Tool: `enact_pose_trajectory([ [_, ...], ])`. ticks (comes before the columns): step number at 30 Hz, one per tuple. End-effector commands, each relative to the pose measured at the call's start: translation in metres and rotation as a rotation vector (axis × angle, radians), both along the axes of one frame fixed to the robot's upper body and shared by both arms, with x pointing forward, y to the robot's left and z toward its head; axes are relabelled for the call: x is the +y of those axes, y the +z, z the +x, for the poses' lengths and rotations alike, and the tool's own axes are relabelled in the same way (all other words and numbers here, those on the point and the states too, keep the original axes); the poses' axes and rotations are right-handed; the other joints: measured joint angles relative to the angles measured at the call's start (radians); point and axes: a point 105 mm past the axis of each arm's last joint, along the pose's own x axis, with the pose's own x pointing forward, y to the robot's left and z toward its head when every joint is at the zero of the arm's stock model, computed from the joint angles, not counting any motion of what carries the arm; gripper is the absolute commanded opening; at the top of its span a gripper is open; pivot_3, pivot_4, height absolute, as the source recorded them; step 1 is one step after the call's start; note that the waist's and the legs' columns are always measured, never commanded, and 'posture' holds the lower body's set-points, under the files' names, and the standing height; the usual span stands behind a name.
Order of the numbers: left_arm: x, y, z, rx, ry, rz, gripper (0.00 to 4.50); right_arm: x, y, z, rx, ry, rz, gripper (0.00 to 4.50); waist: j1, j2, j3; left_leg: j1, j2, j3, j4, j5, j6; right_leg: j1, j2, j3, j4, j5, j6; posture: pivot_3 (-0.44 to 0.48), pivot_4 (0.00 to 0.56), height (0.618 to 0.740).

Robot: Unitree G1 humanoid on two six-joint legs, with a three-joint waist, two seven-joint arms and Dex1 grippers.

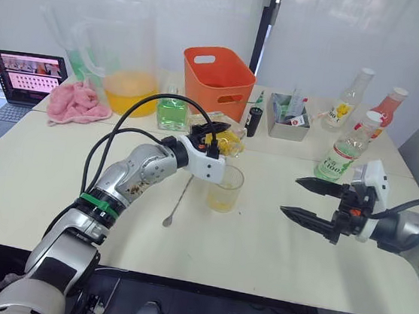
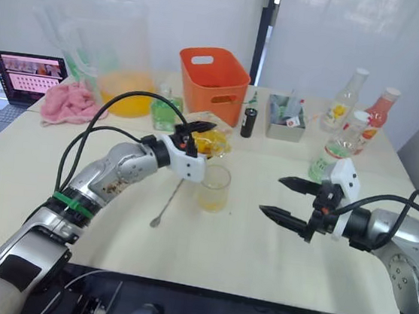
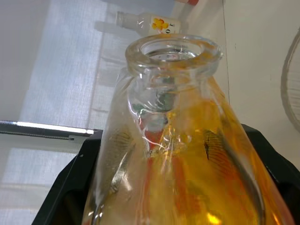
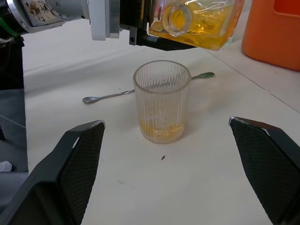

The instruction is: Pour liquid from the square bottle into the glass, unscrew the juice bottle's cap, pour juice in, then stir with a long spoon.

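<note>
The left gripper (image 1: pixel 213 136) clamps the square bottle (image 4: pixel 197 18) tilted above the glass (image 4: pixel 162 101) for pouring, while the right gripper (image 1: pixel 307 201) waits spread wide.

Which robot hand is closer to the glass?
Left. The left end effector holds the square bottle tipped just above the glass. The right end effector hovers open above the table, off to the glass's right.
</note>
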Motion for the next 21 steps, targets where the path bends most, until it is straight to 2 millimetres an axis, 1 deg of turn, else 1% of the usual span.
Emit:
enact_pose_trajectory([
  [1, 0.0, 0.054, -0.016, -0.107, -0.046, -0.169, 2.82, 0.0, 0.007, 0.003, -0.018, 0.013, -0.011, 4.48, 0.001, 0.0, 0.0, 0.0, 0.0, 0.0, 0.0, 0.0, 0.0, 0.0, 0.0, 0.0, 0.0, 0.0, 0.0, 0.0, 0.15, 0.74],
  [4, 0.007, 0.065, -0.015, -0.055, -0.017, -0.278, 2.82, 0.002, 0.008, 0.005, -0.016, 0.038, -0.012, 4.48, 0.002, 0.0, 0.0, 0.0, 0.0, 0.0, 0.0, 0.0, 0.0, 0.0, 0.0, 0.0, 0.0, 0.0, 0.0, 0.0, 0.15, 0.74],
  [8, 0.024, 0.077, -0.008, 0.061, 0.057, -0.513, 2.82, 0.015, 0.019, 0.001, -0.026, 0.125, 0.041, 4.48, -0.002, 0.0, 0.0, 0.0, 0.0, 0.0, 0.0, 0.0, 0.0, 0.0, 0.0, 0.0, 0.0, 0.0, 0.0, 0.0, 0.15, 0.74],
  [10, 0.034, 0.083, -0.003, 0.129, 0.095, -0.639, 2.82, 0.02, 0.022, -0.002, -0.024, 0.161, 0.056, 4.48, -0.003, 0.0, 0.0, 0.0, 0.0, 0.0, 0.0, 0.0, 0.0, 0.0, 0.0, 0.0, 0.001, 0.0, 0.0, 0.0, 0.15, 0.74],
  [12, 0.049, 0.087, 0.004, 0.137, 0.168, -0.712, 2.82, 0.023, 0.025, -0.001, -0.033, 0.174, 0.071, 4.48, -0.006, 0.0, 0.0, 0.0, 0.0, 0.0, 0.001, 0.0, 0.0, 0.0, 0.0, 0.0, 0.001, 0.0, 0.0, 0.0, 0.15, 0.74],
  [13, 0.057, 0.088, 0.007, 0.148, 0.199, -0.75, 2.82, 0.024, 0.027, 0.0, -0.039, 0.175, 0.083, 4.48, -0.009, 0.0, 0.0, 0.0, 0.0, 0.0, 0.001, 0.0, 0.0, 0.0, 0.0, 0.0, 0.001, 0.0, 0.0, 0.0, 0.15, 0.74],
  [16, 0.082, 0.083, 0.019, 0.253, 0.283, -0.9, 2.82, 0.028, 0.027, 0.001, -0.039, 0.18, 0.096, 4.48, -0.015, 0.0, 0.0, 0.0, 0.0, 0.0, 0.001, 0.0, 0.0, 0.0, 0.0, 0.0, 0.003, 0.0, 0.0, 0.0, 0.15, 0.74],
  [19, 0.109, 0.074, 0.031, 0.377, 0.363, -1.058, 2.82, 0.031, 0.025, 0.0, -0.032, 0.187, 0.101, 4.48, -0.018, 0.0, 0.0, 0.0, 0.0, -0.001, 0.002, 0.0, 0.0, -0.001, 0.0, 0.0, 0.005, 0.0, 0.0, 0.0, 0.15, 0.74],
  [20, 0.115, 0.072, 0.033, 0.4, 0.38, -1.09, 2.82, 0.031, 0.025, -0.001, -0.031, 0.188, 0.102, 4.48, -0.019, 0.0, 0.0, 0.0, 0.0, -0.001, 0.002, 0.0, 0.0, -0.001, 0.0, 0.0, 0.005, 0.0, 0.0, 0.0, 0.15, 0.74],
  [21, 0.125, 0.069, 0.036, 0.424, 0.403, -1.122, 2.82, 0.032, 0.024, -0.001, -0.029, 0.189, 0.105, 4.48, -0.02, 0.0, 0.0, 0.0, 0.0, -0.001, 0.002, 0.0, 0.0, -0.001, 0.0, 0.0, 0.006, 0.0, 0.0, 0.0, 0.15, 0.74],
])
